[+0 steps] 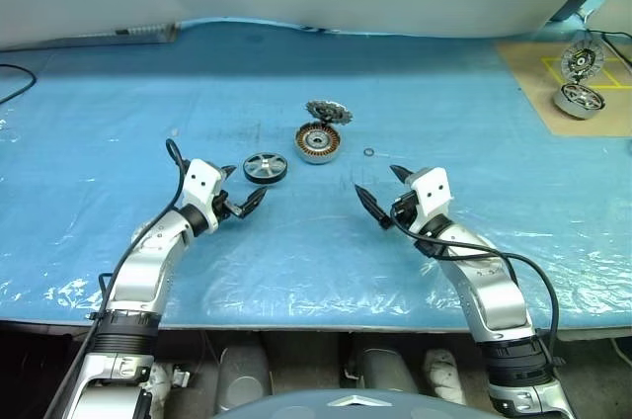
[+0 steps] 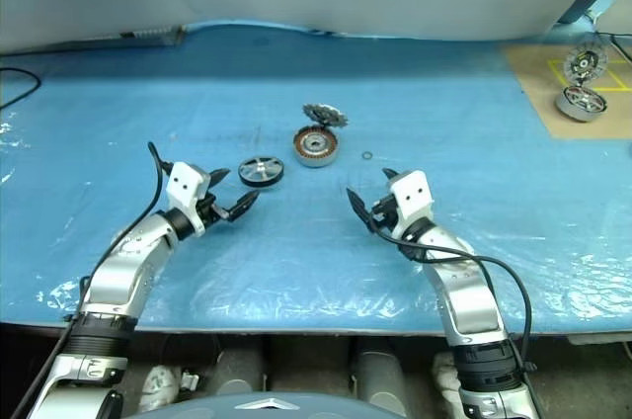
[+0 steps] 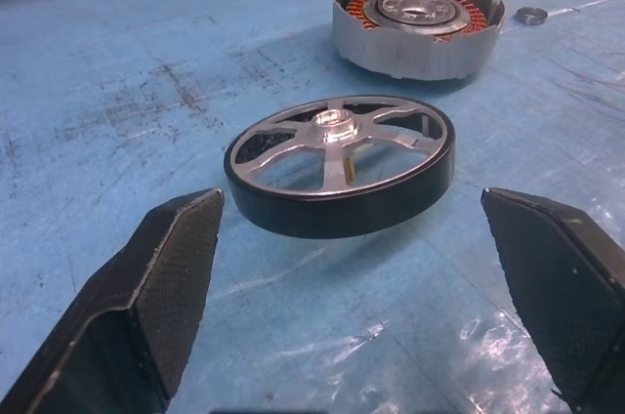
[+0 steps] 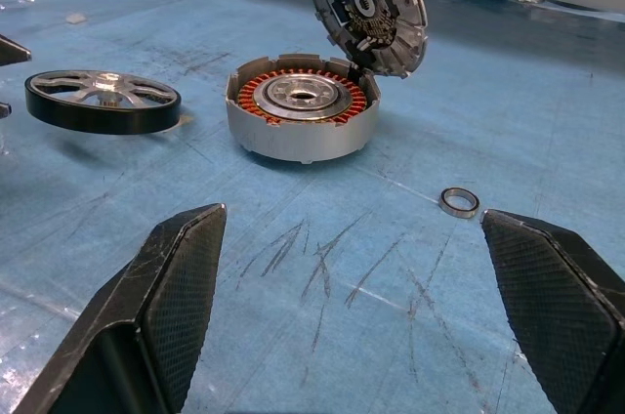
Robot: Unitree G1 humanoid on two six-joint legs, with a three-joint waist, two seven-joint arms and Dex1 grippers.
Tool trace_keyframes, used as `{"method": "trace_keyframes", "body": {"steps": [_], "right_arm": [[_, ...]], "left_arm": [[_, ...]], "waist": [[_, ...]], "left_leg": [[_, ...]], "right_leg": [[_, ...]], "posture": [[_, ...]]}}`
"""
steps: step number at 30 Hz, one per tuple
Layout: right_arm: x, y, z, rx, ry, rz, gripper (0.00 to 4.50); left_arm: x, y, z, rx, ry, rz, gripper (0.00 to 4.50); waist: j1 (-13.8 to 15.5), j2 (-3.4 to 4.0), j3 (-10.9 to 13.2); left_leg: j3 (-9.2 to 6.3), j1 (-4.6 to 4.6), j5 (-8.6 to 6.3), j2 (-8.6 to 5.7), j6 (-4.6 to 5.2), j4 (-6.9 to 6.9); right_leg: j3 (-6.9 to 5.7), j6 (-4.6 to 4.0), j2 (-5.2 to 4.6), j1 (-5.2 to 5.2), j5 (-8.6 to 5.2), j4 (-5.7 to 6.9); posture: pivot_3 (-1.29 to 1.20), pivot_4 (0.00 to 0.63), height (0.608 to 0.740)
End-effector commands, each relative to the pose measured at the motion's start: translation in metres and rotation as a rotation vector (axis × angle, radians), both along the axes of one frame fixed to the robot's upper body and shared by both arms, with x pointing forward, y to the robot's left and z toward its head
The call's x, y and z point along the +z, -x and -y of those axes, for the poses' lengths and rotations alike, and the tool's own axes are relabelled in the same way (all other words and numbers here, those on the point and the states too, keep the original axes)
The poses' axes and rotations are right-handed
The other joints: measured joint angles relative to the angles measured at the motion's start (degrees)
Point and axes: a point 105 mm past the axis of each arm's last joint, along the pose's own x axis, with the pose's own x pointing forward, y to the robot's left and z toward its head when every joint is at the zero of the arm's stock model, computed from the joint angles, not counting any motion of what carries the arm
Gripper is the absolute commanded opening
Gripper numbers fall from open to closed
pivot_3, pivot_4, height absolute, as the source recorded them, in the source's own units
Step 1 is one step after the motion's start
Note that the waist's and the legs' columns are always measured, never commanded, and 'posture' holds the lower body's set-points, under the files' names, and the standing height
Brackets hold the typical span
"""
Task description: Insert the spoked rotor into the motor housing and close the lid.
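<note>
The spoked rotor (image 1: 265,167), a black-rimmed wheel with a silver spoked face, lies on the blue sheet just left of the motor housing (image 1: 318,143). The housing shows copper windings around its central hole (image 4: 302,106). The toothed silver lid (image 4: 364,6) stands tilted up at the housing's far edge, its dark inner face showing. My left gripper (image 1: 245,187) is open, a short way in front of the rotor (image 3: 340,165) and pointing at it without touching. My right gripper (image 1: 378,182) is open and empty, in front and to the right of the housing.
A small metal ring (image 4: 459,201) lies on the sheet right of the housing. At the back right a brown board (image 1: 538,73) carries another silver motor housing with a spoked rotor in it and its toothed lid tilted up. A black cable (image 1: 12,81) runs at the far left.
</note>
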Motion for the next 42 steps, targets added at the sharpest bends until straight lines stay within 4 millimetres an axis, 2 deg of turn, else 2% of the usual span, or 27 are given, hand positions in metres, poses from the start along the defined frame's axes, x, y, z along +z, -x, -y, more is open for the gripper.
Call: {"method": "trace_keyframes", "body": {"steps": [1,42], "right_arm": [[0.0111,0.0005,-0.0032,0.014,0.003,0.050,4.41],[0.0093,-0.0047,-0.0080,0.074,0.050,0.031,4.41]], "left_arm": [[0.0067,0.0005,-0.0011,-0.006,-0.002,0.038,4.50],[0.0051,0.0029,-0.0019,-0.025,0.010,0.048,4.50]], "waist": [[0.00,0.00,0.00],[-0.02,0.00,0.00]], "left_leg": [[0.00,0.00,0.00,0.00,0.00,0.00],[0.00,0.01,0.00,0.00,0.00,0.03]], "right_leg": [[0.00,0.00,0.00,0.00,0.00,0.00],[0.00,0.00,0.00,0.01,0.00,0.03]], "posture": [[0.00,0.150,0.740],[0.00,0.150,0.740]]}}
